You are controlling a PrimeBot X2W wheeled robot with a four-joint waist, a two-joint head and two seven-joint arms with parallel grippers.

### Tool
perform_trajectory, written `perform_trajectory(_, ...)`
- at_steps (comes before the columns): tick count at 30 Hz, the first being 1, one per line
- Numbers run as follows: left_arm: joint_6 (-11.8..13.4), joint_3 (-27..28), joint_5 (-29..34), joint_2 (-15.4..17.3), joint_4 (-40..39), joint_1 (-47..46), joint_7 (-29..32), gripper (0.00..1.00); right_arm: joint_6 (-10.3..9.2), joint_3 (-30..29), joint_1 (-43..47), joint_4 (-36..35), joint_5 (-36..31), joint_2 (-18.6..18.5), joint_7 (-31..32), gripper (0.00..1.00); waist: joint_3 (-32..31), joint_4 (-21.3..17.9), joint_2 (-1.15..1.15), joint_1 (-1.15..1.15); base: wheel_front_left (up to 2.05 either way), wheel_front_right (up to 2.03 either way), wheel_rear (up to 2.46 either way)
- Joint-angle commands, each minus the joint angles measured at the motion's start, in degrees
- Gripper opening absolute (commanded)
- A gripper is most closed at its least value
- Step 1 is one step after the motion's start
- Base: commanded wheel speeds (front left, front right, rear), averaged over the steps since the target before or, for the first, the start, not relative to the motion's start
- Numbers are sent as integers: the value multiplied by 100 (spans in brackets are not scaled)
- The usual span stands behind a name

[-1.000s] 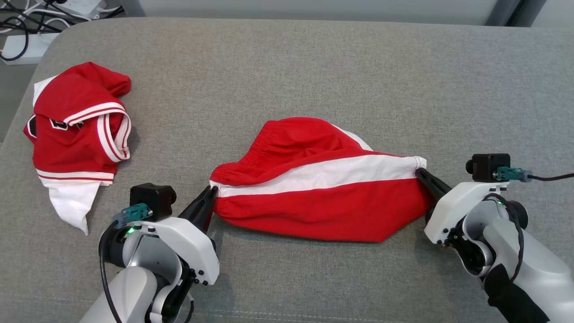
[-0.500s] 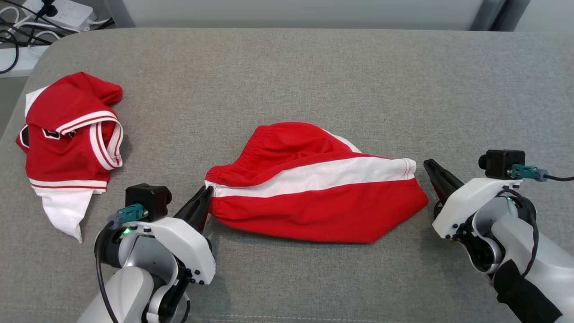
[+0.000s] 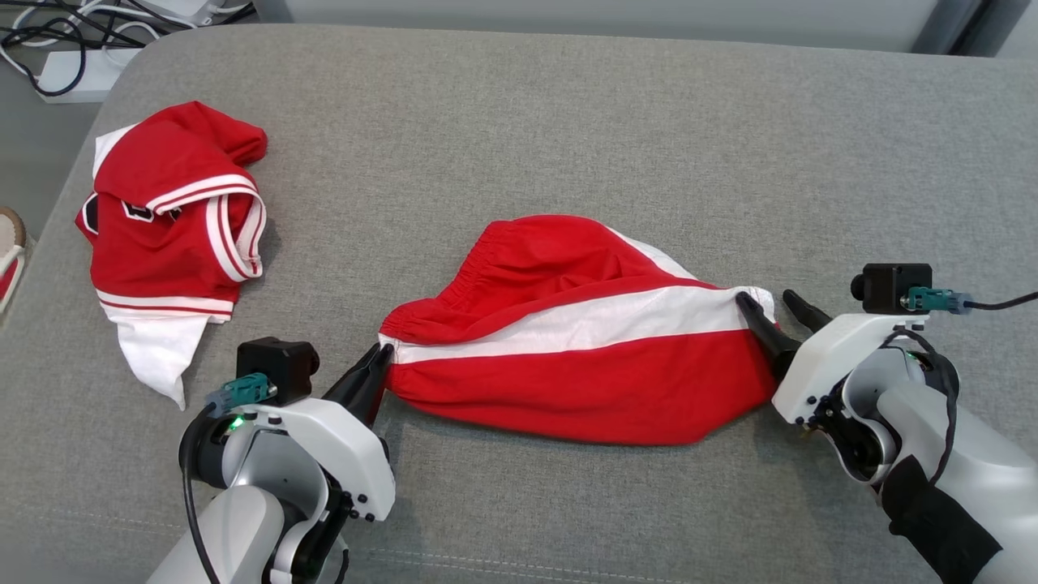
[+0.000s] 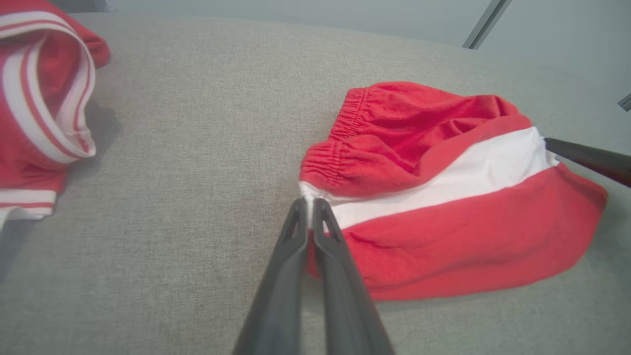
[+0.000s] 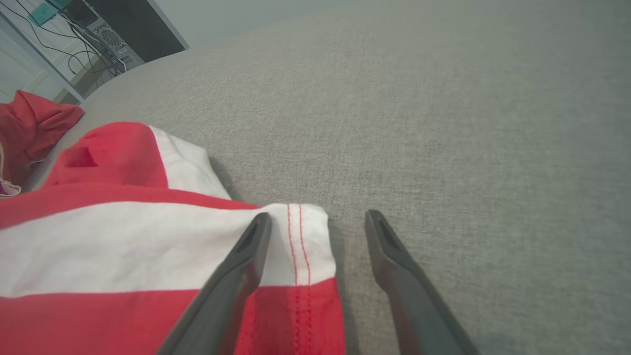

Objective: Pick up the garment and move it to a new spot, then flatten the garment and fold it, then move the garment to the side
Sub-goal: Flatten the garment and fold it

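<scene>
So the left gripper was pinched tight on the waistband corner of the red fabric shorts with a wide white stripe, right where the white band meets the elastic. The right gripper was spread wide at the other end, one dark finger over the white hem corner and the other above bare cushion just beside it, gripping nothing. The shorts lay bunched mid-way across the grey woven cushion, well apart from a crumpled red-and-white jersey off to the robot's left.
</scene>
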Motion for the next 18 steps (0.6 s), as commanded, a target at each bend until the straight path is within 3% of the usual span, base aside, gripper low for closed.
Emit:
perform_trajectory(1, -14, 198, -49, 107, -120, -258, -58, 0, 19, 66, -37, 29, 86, -7, 47, 87, 15, 37, 0, 0, 0, 0, 0)
perform_trajectory(2, -16, 191, -49, 101, -115, -268, -62, 0, 19, 101, -52, 70, 125, 1, 97, 46, 20, 50, 0, 0, 0, 0, 0)
perform_trajectory(3, -19, 188, -53, 96, -112, -276, -67, 0, 19, 140, -60, 106, 158, 8, 149, 36, 23, 60, 0, 0, 0, 0, 0)
perform_trajectory(5, -13, 195, -58, 93, -110, -292, -83, 0, 19, 230, -78, 128, 205, 15, 224, 0, 36, 63, 0, 0, 0, 0, 0)
perform_trajectory(18, 77, 352, -115, 159, -94, -223, -300, 0, 19, 529, -207, -371, 353, -367, -333, 0, -250, -244, 0, 0, 0, 0, 0)
